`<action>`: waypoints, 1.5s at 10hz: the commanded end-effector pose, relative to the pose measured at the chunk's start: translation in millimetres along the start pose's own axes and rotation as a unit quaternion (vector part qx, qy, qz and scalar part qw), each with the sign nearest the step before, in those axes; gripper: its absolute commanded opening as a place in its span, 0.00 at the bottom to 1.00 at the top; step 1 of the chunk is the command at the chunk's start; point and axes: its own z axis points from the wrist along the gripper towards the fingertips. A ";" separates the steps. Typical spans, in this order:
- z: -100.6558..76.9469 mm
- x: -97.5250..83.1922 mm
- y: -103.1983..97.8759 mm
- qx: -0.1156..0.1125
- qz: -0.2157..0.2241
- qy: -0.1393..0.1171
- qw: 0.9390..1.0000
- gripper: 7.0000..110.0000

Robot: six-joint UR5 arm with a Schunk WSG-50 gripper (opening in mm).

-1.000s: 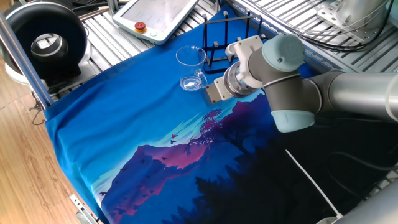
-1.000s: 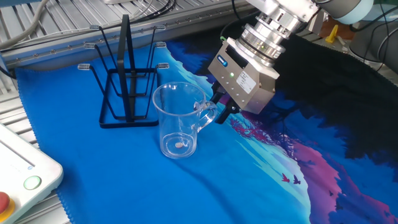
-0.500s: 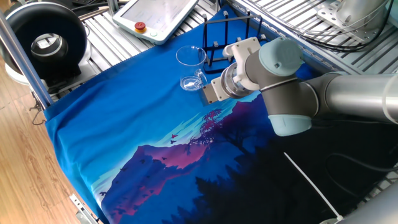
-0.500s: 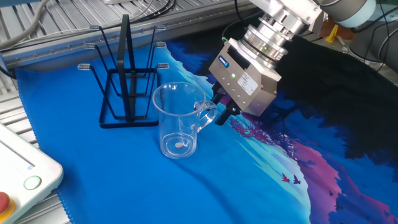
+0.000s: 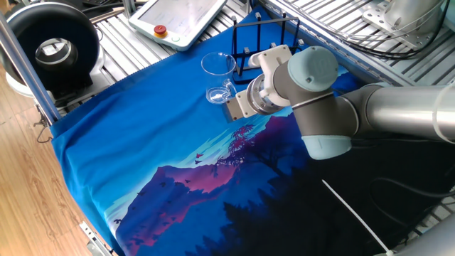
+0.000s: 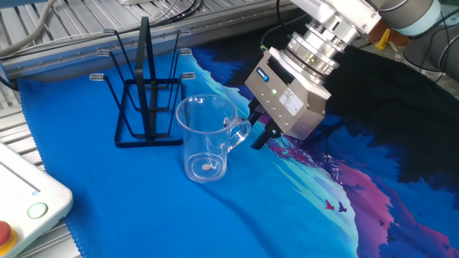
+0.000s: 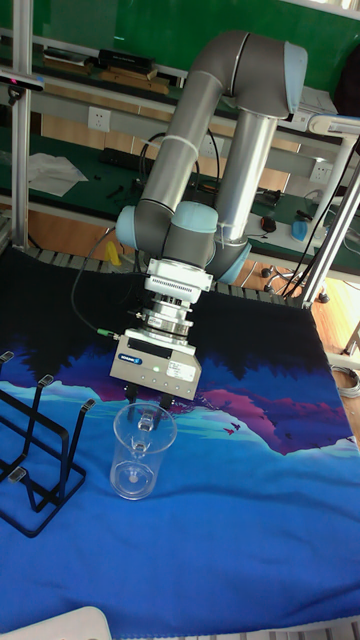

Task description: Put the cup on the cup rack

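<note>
The cup, a clear glass mug, stands upright on the blue cloth with its handle turned toward my gripper. The gripper is low over the cloth and open, its dark fingertips right at the handle's outer edge, one on either side. From the tall fixed view the gripper hangs just behind the cup. The cup rack, black wire with upright pegs, stands just beyond the cup. In one fixed view the cup sits between the gripper and the cup rack.
A white pendant with a red button lies on the slatted bench beside the cloth, also near the cup. A black round device sits at the table's corner. Cables run behind the arm.
The gripper has shifted a little sideways beside the cup's handle. The cup and the rack have not moved.
</note>
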 end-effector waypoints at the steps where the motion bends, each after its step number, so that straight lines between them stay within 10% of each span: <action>1: -0.4 -4.0 5.1 -0.006 0.005 -0.007 1.000 0.36; 15: -0.1 -16.9 13.7 -0.030 0.001 -0.028 0.999 0.36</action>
